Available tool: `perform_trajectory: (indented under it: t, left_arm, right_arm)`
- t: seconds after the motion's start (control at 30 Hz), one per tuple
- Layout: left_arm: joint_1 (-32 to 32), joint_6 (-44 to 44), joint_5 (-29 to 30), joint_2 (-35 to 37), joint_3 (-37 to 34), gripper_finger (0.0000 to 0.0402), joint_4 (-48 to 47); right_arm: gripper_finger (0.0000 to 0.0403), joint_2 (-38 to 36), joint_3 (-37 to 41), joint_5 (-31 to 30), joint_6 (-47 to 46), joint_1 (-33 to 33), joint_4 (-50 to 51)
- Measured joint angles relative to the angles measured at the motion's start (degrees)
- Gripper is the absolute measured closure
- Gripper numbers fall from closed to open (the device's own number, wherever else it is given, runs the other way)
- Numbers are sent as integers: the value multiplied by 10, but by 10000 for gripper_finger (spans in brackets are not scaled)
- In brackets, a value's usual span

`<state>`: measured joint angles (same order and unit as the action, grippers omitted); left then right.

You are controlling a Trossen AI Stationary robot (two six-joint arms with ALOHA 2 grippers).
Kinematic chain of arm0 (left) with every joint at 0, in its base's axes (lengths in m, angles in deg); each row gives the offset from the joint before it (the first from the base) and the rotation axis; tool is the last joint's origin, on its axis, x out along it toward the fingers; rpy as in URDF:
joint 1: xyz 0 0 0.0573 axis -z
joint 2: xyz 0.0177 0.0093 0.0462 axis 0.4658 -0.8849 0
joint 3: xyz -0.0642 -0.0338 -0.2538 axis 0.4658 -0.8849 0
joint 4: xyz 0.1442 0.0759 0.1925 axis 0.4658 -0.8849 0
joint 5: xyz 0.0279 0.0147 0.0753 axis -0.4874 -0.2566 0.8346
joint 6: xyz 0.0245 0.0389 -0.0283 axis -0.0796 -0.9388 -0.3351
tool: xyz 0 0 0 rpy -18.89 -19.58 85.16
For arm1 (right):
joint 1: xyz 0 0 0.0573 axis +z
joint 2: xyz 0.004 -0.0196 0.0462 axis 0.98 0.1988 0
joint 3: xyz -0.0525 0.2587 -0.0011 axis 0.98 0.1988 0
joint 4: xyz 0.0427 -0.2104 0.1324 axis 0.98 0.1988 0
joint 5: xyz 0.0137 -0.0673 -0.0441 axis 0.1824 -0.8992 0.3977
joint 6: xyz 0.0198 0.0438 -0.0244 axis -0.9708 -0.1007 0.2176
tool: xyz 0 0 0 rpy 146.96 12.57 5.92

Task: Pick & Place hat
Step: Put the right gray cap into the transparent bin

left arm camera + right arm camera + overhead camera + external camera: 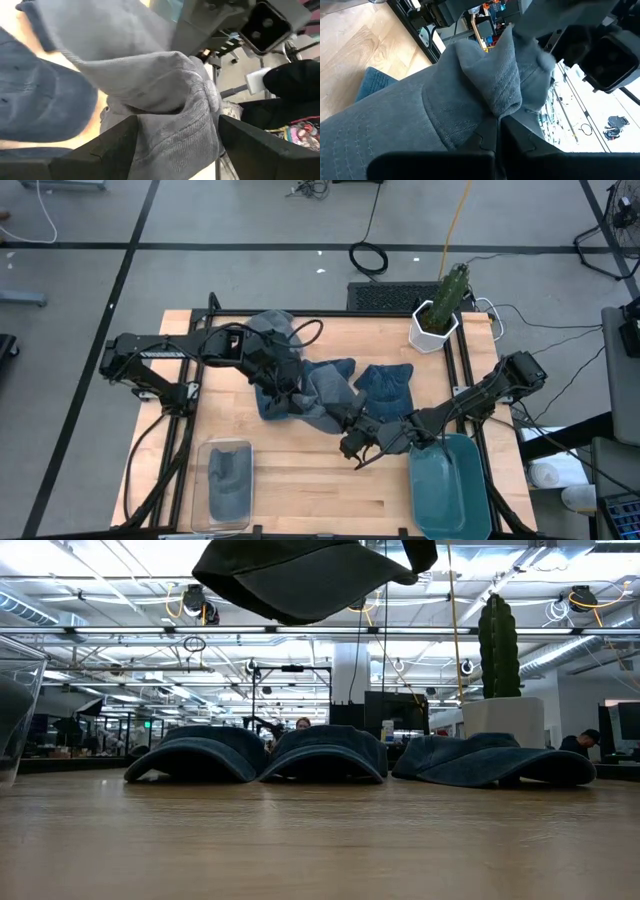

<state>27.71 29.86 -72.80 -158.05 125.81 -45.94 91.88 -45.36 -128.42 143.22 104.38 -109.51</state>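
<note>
A grey-blue hat (pixel 305 408) hangs in the air above the table's middle; in the low view the hat (pixel 300 575) is well clear of the wood. My right gripper (pixel 497 132) is shut on it. My left gripper (pixel 177 150) stands open at the hat's left side, its two fingers on either side of the bunched crown (pixel 175 115). Three more hats rest brim-down on the table: one (pixel 195 755) at the left, one (pixel 325 752) in the middle, one (pixel 490 762) at the right. My right gripper pinches a raised fold of the hat's ribbed cloth (pixel 495 102) between its two shut fingers. It comes in about level from the table's right near side. The hat is lifted clear and spreads out in front of the fingers. My left gripper: the bunched crown fills the gap between its fingers (pixel 117 145); whether they touch it, I cannot tell.
A clear bin (pixel 228 480) with a grey hat inside stands at the near left. A teal bin (pixel 450 485) stands at the near right, under my right arm. A cactus in a white pot (pixel 437 315) stands at the far right corner.
</note>
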Motion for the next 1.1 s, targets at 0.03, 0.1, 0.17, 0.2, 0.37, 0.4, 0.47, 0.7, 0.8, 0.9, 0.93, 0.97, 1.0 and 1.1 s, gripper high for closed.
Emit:
perform_trajectory:
  t: [0.03,0.1,0.17,0.2,0.37,0.4,0.47,0.7,0.8,0.9,0.93,0.97,1.0,1.1]
  left_arm:
    - [1,0,-15,0,0,121,7]
    - [2,0,-53,0,0,121,28]
    - [2,17,-73,0,0,121,52]
    - [2,29,-74,0,0,121,60]
    - [-8,66,-71,0,0,121,64]
    - [-10,67,-70,0,0,121,63]
    - [-14,66,-69,0,0,121,64]
    - [-17,71,-82,0,0,121,64]
    - [-28,92,-101,0,0,121,64]
    - [-39,121,-124,0,0,121,58]
    - [-41,125,-127,0,0,121,51]
    - [-43,126,-126,0,0,121,44]
    - [-44,125,-125,0,0,121,39]
    - [-47,115,-115,0,0,121,36]
  right_arm:
    - [403,0,0,0,0,0,0]
    - [403,0,0,0,0,0,0]
    - [403,0,0,0,0,0,0]
    - [403,0,0,0,0,0,0]
    - [403,0,0,0,0,0,0]
    - [403,0,0,0,0,0,0]
    - [403,0,0,0,0,0,0]
    - [403,0,0,14,-2,-1,0]
    - [403,0,0,29,-6,-1,0]
    - [403,0,0,29,-7,-3,0]
    - [403,0,0,29,-9,-4,0]
    - [403,0,0,29,-11,-4,0]
    - [403,0,0,29,-13,-5,0]
    - [403,0,0,29,-12,-7,0]
